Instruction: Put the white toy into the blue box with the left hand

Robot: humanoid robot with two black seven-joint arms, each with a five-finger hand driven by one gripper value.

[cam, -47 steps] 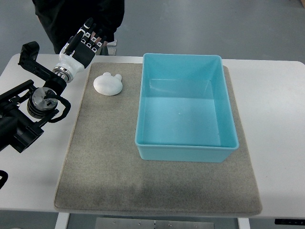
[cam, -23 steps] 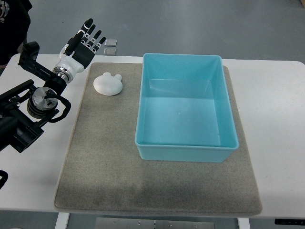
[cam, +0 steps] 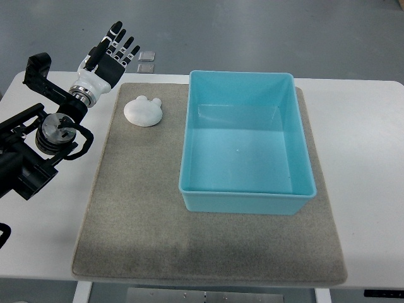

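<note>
White toy: we see it lying on the grey mat, near the mat's far left corner, in the same spot as in both earlier pictures. It is just left of the blue box, with a strip of mat between them, and nothing touches it.

Blue box: we find it sitting on the mat's right half, open side up, with nothing inside. It has not shifted since the earlier pictures.

What differs: we note that the left hand has drawn slightly up and to the left compared with half a second ago, so it now sits a little farther from the toy. The dark figure that stood behind the hand a second ago, and still showed plainly in the far left corner half a second ago, is now gone from view.

Left hand: we see it raised over the far left corner of the table, beyond and to the left of the toy, well apart from it. Its fingers are spread and pointing away from the robot, and it holds and touches nothing.

Left arm: it comes in from the left edge, its black joints over the bare table beside the mat.

Mat: grey, lying flat under both the toy and the box.

Table: white, bearing the mat.

Floor: we make out two small square things beyond the table's far edge, near the hand.
</note>
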